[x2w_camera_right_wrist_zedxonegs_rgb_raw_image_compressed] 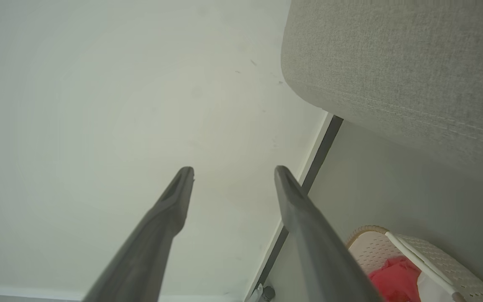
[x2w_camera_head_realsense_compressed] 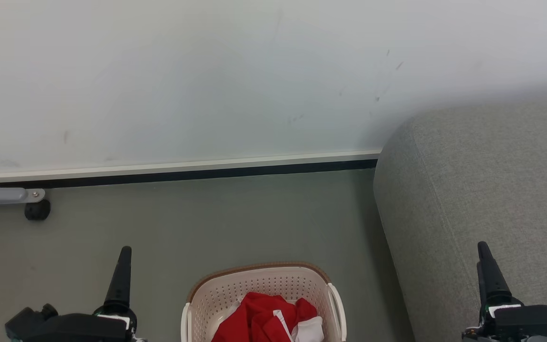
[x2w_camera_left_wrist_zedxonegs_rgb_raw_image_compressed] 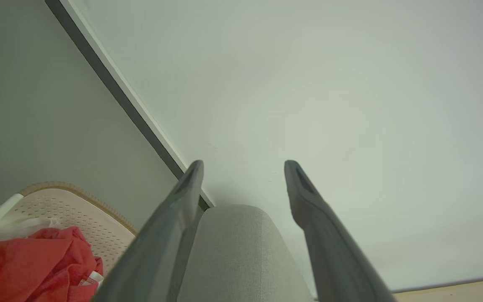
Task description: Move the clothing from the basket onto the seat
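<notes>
At the bottom middle of the left wrist view, the left gripper (x2w_camera_left_wrist_zedxonegs_rgb_raw_image_compressed: pixel 245 167) stands released: its two long, dark, smooth fingers taper to narrow tips, with a wide gap between them and no grasp on anything. The right gripper (x2w_camera_right_wrist_zedxonegs_rgb_raw_image_compressed: pixel 234 171), at the bottom of the right wrist view, has its two fingers spread the same way and also grasps nothing. Between the two grippers, at the lower middle of the head view, sits one small cream-white plastic basket (x2w_camera_head_realsense_compressed: pixel 254 285) with rows of round holes and a brown rim. Inside it lies the crumpled soft red clothing (x2w_camera_head_realsense_compressed: pixel 254 318) with white parts; how many pieces, I cannot tell. At the right of the head view rises one large grey woven-fabric seat (x2w_camera_head_realsense_compressed: pixel 482 180) with a rounded corner and a stitched seam, near the basket. Both stand on a smooth grey-green floor (x2w_camera_head_realsense_compressed: pixel 207 218).
</notes>
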Available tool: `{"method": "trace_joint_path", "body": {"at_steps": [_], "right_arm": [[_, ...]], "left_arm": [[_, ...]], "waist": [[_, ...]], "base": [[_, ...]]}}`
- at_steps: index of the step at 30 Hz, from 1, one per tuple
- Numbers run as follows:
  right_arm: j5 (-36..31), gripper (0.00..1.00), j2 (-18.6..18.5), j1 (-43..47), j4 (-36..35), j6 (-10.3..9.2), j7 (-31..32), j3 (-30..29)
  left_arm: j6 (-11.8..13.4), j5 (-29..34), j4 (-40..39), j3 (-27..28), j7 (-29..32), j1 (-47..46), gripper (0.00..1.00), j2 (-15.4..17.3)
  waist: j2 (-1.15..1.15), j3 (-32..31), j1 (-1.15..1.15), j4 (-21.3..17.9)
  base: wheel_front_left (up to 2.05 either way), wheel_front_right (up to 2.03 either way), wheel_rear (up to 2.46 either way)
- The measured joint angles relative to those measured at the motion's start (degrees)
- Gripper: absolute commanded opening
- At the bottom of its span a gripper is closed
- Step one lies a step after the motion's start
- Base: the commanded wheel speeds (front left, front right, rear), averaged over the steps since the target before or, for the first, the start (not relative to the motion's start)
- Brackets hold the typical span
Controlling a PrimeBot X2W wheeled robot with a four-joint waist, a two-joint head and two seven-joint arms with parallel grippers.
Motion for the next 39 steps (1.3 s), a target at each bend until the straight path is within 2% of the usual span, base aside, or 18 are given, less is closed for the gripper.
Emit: {"method": "trace_joint_path", "body": {"at_steps": [8,30,39], "right_arm": [[-6.7,1.0,-1.6,-0.4,-0.2,-0.08,-1.9,2.4],[-26.2,1.0,-6.2,-2.7,-1.1,-3.57,-6.1,9.0],[-33.5,1.0,-7.6,-3.6,-1.9,-4.15,-8.1,11.2]], "left_arm": [[1.6,7.2,-0.1,-2.4,-1.8,-0.6,1.0,1.4],[6.0,26.9,-1.7,-7.3,-5.9,-2.2,1.0,4.4],[7.1,33.9,-2.4,-8.6,-7.9,-2.3,1.0,5.1]], "waist": [[0.0,0.0,0.0,-0.2],[0.0,-0.1,0.0,-0.3],[0.0,0.0,0.0,-0.2]], "base": [[0.0,0.0,0.0],[0.0,0.0,0.0],[0.0,0.0,0.0]]}}
